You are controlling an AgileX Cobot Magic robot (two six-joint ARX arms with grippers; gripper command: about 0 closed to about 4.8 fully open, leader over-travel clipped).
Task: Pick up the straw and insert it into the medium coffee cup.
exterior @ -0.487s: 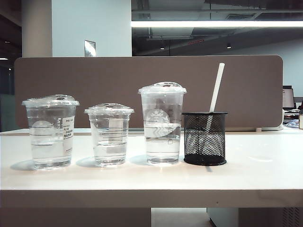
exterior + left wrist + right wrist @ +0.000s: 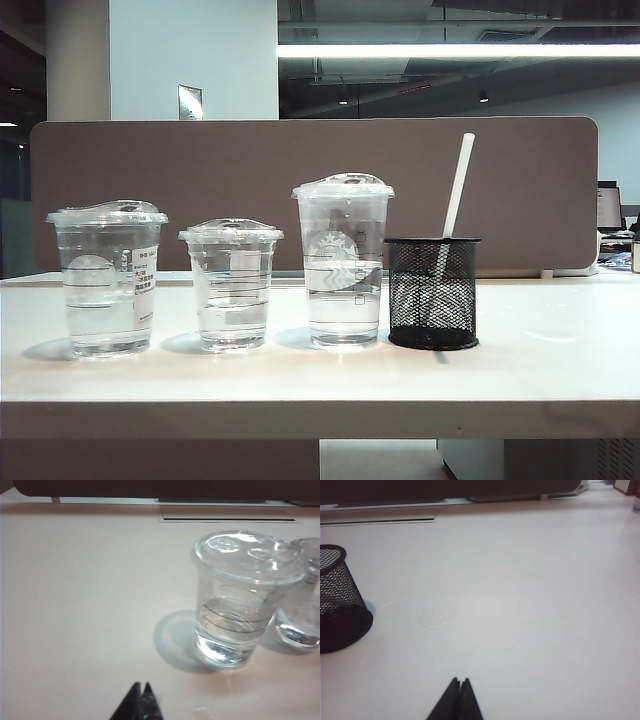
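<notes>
The straw (image 2: 459,185) is thin and white and stands tilted in a black mesh holder (image 2: 433,295) at the right end of the row. The medium coffee cup (image 2: 108,280), wide and clear with a domed lid and a white sticker, is at the left end, part full of water. The left wrist view shows it (image 2: 247,597) ahead of my left gripper (image 2: 141,685), which is shut and empty, well short of the cup. My right gripper (image 2: 460,680) is also shut and empty over bare table, with the mesh holder (image 2: 337,600) off to one side. Neither arm appears in the exterior view.
A short clear cup (image 2: 231,285) and a taller slim cup with a round logo (image 2: 342,265) stand between the medium cup and the holder. The short cup (image 2: 300,605) also shows beside the medium cup. A brown partition (image 2: 300,160) runs behind the white table (image 2: 320,380).
</notes>
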